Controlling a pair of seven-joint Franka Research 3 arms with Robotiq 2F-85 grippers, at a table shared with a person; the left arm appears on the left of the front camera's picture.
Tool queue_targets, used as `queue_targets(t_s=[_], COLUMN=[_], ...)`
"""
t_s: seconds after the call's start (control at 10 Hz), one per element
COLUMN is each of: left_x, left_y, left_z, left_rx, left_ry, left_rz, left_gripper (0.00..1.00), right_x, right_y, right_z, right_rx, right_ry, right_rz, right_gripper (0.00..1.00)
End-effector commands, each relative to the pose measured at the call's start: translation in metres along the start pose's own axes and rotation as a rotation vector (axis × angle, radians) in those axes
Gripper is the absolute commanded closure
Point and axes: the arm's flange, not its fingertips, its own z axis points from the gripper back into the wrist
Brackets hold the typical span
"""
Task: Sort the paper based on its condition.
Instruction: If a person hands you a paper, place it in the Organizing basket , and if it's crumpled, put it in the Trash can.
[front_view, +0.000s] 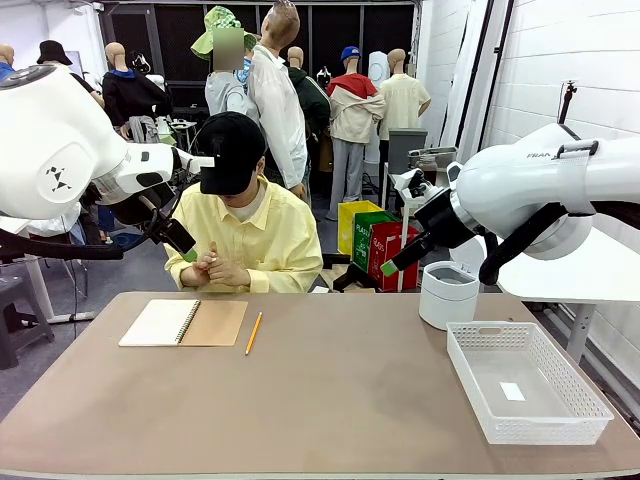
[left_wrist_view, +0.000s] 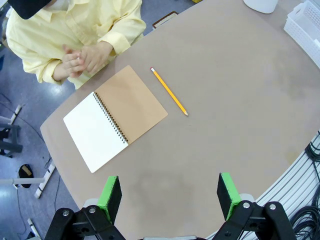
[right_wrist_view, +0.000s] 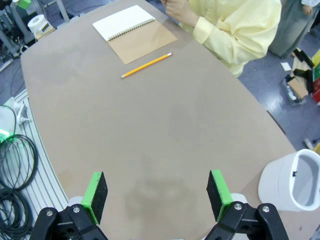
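Observation:
A small loose paper is in view in the white mesh basket. An open spiral notebook (front_view: 183, 322) with a white page and brown card cover lies at the table's far left, in front of the person. It also appears in the left wrist view (left_wrist_view: 115, 118) and the right wrist view (right_wrist_view: 134, 30). My left gripper (left_wrist_view: 170, 192) hangs open high above the table's near edge, with nothing between its green pads. In the front view it (front_view: 183, 247) is raised at the left, near the person's shoulder. My right gripper (right_wrist_view: 157, 192) is open and empty too, held high at the right (front_view: 392, 266).
A yellow pencil (front_view: 254, 332) lies right of the notebook. A white round bin (front_view: 447, 294) stands at the far right, and a white mesh basket (front_view: 480, 400) sits in front of it with a small white slip inside. The person's clasped hands (front_view: 214, 265) rest at the far edge.

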Motion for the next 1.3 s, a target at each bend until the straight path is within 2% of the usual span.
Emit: queue_targets(t_s=[0.0,1.2], left_x=[-0.0002,-0.0002], left_y=[0.0006,0.0006], left_z=[0.0,0.0], left_rx=[0.004,0.004], left_ry=[0.003,0.003], left_rz=[0.005,0.005], left_gripper=[0.0,0.0], right_x=[-0.0009,-0.0009], right_y=[-0.0006,-0.0006], right_z=[-0.0002,-0.0002], right_rx=[0.013,0.013], right_ry=[-0.001,-0.001], right_rz=[0.001,0.001], right_gripper=[0.0,0.0])
